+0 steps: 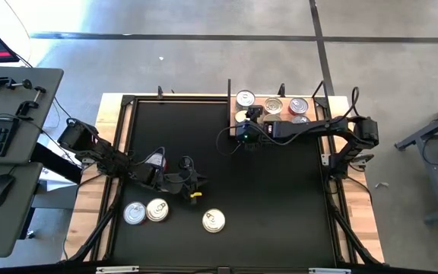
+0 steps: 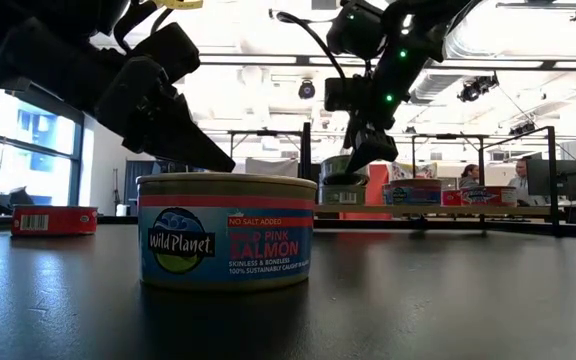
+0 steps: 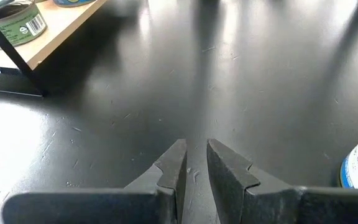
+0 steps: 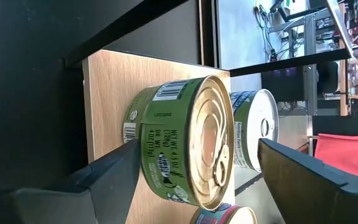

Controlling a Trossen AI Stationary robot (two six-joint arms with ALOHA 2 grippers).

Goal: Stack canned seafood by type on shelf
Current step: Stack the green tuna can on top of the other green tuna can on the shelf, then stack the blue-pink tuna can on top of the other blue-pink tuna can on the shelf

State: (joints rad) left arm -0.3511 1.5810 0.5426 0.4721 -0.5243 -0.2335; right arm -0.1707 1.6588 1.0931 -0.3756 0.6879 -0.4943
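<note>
Right now the key relation sits upper-centre of the high view: the right gripper [image 1: 248,122] is at the shelf's [image 1: 322,111] left end, fingers spread wide on either side of a green-sided tin [image 4: 179,140] w/o pinching it — a gap shows by each finger in the right wrist view. The tin stands flat on another green tin, lid axis upright, a third green tin [image 4: 253,129] just behind it. So the tin looks let go; the coming move probably calls for a straight pull-back along the finger line so neither finger clips it.

Left gripper [image 1: 175,176], centre-left of the high view, hovers over the black mat [image 1: 280,198], fingers nearly together, holding nothing. It's the nearer arm to the three loose tins [image 1: 157,210] at lower left.

Tins: short round metal, ribbed gold or silver pull-tab lids, glossy paper labels. Shelf: pale plain-grain wood, dark metal frame. Mat: glossy, lightly scuffed.
</note>
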